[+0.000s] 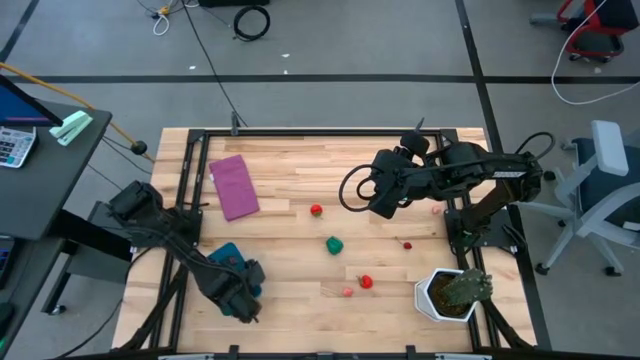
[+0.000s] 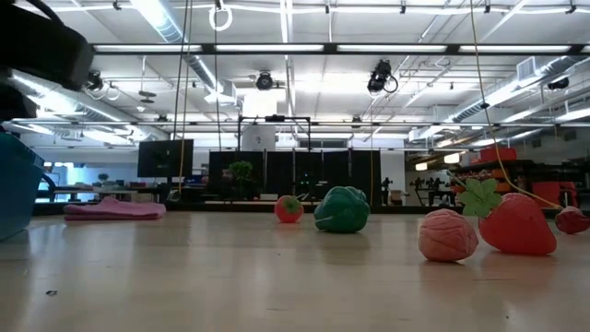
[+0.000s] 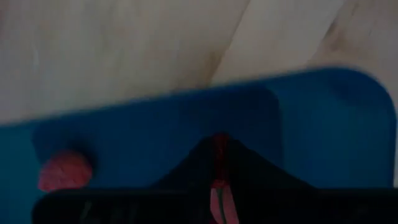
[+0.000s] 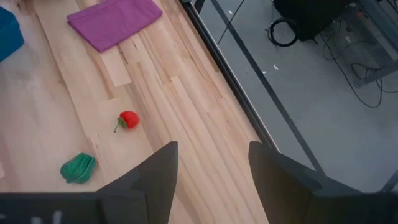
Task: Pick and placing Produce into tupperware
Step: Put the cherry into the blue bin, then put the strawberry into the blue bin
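Produce (image 1: 335, 245) mostly lies loose mid-worktop; the left gripper (image 1: 238, 295) hangs over the tupperware (image 3: 323, 118), fingers together on something red, one pink piece (image 3: 62, 171) inside. Likely placing; releasing comes next, while the right gripper (image 4: 211, 168), fingers apart, waits above the far side.

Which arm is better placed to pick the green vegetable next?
Probably the right. Its open gripper hangs nearer the green vegetable, while the left gripper is over the tupperware, seemingly shut on a red piece.

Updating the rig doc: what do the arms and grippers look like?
Both arms are black, jointed and chunky. The right arm carries a looped black cable beside its gripper; that gripper's fingers are broad, flat, matte dark plates. The left gripper is a bulky black block. No markings legible.
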Robot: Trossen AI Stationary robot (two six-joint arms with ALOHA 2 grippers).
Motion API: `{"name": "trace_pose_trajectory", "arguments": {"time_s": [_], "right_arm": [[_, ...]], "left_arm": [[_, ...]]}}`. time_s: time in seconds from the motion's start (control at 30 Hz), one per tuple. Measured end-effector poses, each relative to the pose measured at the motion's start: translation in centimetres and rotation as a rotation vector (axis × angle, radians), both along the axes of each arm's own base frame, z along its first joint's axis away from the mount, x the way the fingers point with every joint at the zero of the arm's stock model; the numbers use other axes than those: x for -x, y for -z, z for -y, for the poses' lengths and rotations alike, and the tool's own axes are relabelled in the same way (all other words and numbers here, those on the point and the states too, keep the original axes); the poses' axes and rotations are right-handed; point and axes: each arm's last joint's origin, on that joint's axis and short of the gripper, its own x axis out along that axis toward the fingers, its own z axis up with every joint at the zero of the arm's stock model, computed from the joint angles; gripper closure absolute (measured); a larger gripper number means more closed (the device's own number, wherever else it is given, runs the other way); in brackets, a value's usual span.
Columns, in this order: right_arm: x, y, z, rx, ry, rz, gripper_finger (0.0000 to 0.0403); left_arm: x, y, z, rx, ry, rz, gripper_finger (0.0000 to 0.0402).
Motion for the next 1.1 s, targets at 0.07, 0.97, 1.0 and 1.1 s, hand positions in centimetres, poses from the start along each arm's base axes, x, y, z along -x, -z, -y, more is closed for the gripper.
{"name": "trace_pose_trajectory", "arguments": {"time_s": [0.07,0.97,1.0,1.1], "right_arm": [[0.0,0.0,0.0,0.000,0.000,0.000,0.0198],[0.0,0.0,0.0,0.001,-0.002,-0.001,0.0198],[0.0,0.0,0.0,0.001,-0.002,-0.001,0.0198],[0.0,0.0,0.0,0.001,-0.002,-0.001,0.0198]], "left_arm": [[-0.1,0.0,-0.2,-0.010,0.036,-0.002,0.0339],[-4.9,-2.8,-2.5,-0.009,0.185,0.112,0.0255],[-5.3,-2.9,-2.8,-0.012,0.198,0.126,0.0258],[-6.4,-3.1,-3.8,-0.014,0.230,0.170,0.0265]]}}
